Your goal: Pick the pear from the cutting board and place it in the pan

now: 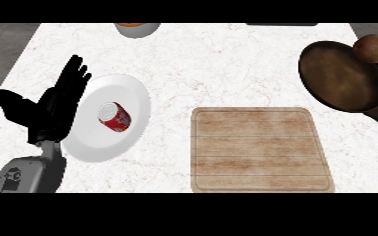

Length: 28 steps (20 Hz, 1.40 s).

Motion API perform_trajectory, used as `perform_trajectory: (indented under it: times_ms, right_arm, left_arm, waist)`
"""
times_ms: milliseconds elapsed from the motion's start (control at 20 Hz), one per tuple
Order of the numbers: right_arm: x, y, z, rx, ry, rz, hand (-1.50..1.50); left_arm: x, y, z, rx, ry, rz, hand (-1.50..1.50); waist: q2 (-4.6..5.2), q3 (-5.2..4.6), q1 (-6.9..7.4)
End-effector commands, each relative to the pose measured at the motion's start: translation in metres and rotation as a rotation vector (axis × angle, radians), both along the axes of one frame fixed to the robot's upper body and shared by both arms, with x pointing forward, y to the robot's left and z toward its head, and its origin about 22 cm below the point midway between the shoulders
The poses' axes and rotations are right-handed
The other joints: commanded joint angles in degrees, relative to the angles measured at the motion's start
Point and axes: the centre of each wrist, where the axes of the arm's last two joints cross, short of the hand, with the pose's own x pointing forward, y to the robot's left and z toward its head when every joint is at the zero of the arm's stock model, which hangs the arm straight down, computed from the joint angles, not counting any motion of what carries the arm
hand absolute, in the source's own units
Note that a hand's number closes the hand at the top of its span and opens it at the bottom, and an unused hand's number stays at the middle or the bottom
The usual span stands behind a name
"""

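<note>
- Showing only in part at the view's right edge, a rounded brown shape is probably the pear (367, 47); the frame cuts off most of it.
- With so little of it in view, I cannot tell its long axis or which way it points.
- What shows is a smooth, dull reddish-brown curve, a shade lighter than the pan next to it.
- The pear overlaps the upper right rim of the pan (336, 80). I cannot tell whether it rests inside the pan or is above it.
- The pan is a dark brown oval at the right of the white marbled counter (221, 65), also cut by the frame's edge.
- The cutting board (258, 150), pale wood with a groove round its border, lies below and left of the pan, well apart from the pear.
- The left hand (55, 105) rests at the view's left, fingers straight and spread upward, thumb out to the side, holding nothing; its grey forearm (29, 172) comes in from the lower left corner.
- Just beside that hand lies a white plate (88, 147) with a red can (116, 117) standing upright, pale end up.
- A grey bowl (137, 29) sits at the counter's far edge.
</note>
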Motion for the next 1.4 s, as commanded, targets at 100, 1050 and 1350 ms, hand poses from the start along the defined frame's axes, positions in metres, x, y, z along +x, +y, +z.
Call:
perform_trajectory:
  times_ms: [100, 1050, 1350]
  right_arm:
    - [0.019, -0.023, -0.044, 0.018, 0.03, 0.054, 1.5]
    - [0.016, -0.03, -0.111, 0.137, 0.354, -0.039, -1.5]
    - [0.012, -0.044, -0.102, 0.409, 0.175, 0.033, -1.5]
  left_arm:
    - [0.002, -0.009, -0.008, 0.004, -0.012, -0.018, 0.0]
    - [0.006, -0.01, 0.001, 0.009, -0.021, -0.044, 0.0]
    - [0.006, -0.008, 0.003, -0.004, -0.028, -0.03, 0.0]
  waist:
    - [0.5, 0.08, 1.2]
    - [1.45, 0.28, 2.94]
    - [1.22, 0.36, 2.0]
